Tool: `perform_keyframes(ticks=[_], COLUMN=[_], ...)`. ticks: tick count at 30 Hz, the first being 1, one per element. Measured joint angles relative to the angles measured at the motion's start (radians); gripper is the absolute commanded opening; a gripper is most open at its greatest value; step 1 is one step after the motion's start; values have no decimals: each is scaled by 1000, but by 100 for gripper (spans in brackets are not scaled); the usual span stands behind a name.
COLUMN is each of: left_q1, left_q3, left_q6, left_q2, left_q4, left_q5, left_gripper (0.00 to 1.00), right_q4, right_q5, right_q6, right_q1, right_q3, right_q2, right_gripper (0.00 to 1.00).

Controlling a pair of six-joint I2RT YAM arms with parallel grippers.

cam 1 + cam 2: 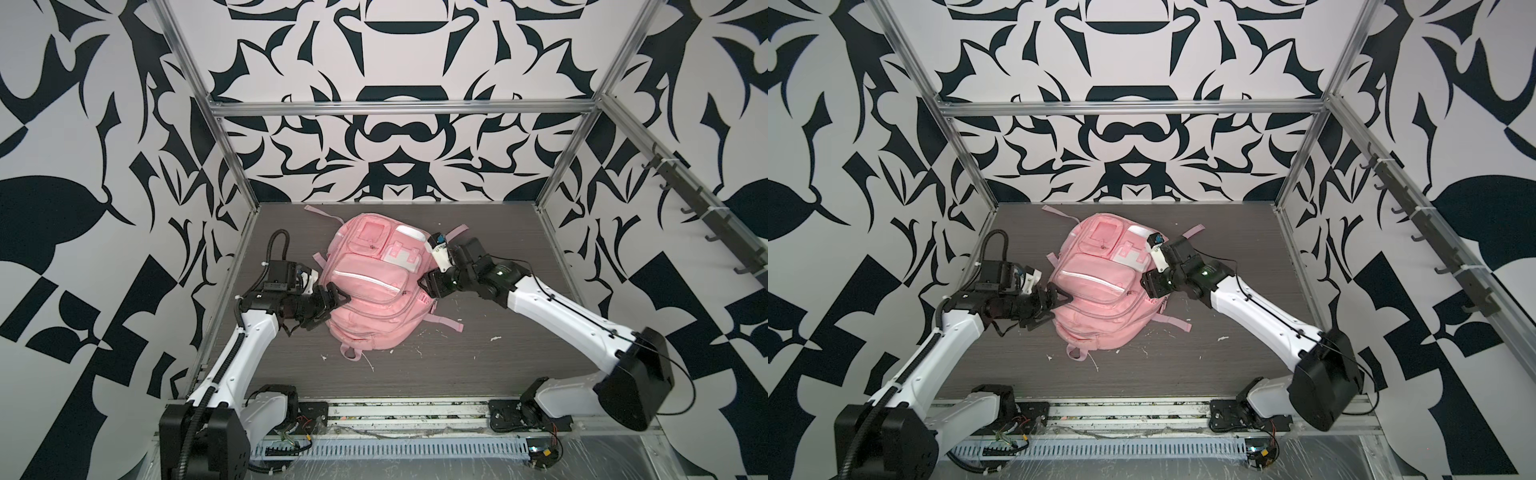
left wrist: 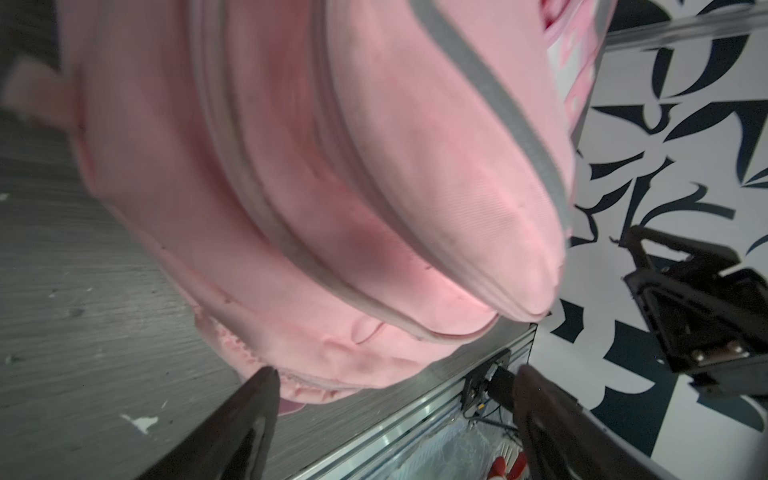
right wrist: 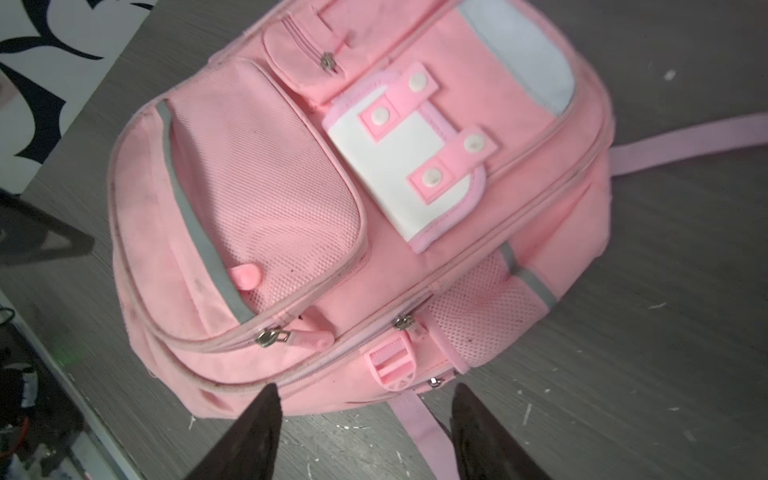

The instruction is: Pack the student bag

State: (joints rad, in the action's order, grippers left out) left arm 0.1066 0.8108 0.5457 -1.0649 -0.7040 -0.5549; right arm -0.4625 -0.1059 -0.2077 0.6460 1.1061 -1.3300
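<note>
step: packing seems finished, zips [image 3: 272, 336] look shut | student bag [image 1: 374, 286] lies flat at table [image 1: 478, 353] centre | my left claw [image 1: 332, 307] at its 8 o'clock, right claw [image 1: 430, 286] at 3 o'clock, both released, empty | next: probably lift clear of the straps [image 3: 685, 143]

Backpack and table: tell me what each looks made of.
Backpack: matte pink woven fabric, probably synthetic. Its front pocket shows an open mesh weave, and the zip pull glints like metal. Table: dark grey board with printed-looking wood grain, likely laminate, matte, flecked white.
</note>
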Motion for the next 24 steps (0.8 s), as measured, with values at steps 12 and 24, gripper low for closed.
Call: perform_keyframes(ticks=[12, 24], left_q1=[-166, -191], left_q3=[245, 243], left_q6=[-113, -180], left_q2=[-314, -595], left_q4=[11, 157], left_q5=[-8, -81], left_gripper=[100, 96], right_q4=[-66, 162], right_q5=[38, -124], right_q6=[-208, -534], right_q1=[-169, -311], right_q3=[-23, -160], right_q2=[-90, -242], right_gripper=[82, 81])
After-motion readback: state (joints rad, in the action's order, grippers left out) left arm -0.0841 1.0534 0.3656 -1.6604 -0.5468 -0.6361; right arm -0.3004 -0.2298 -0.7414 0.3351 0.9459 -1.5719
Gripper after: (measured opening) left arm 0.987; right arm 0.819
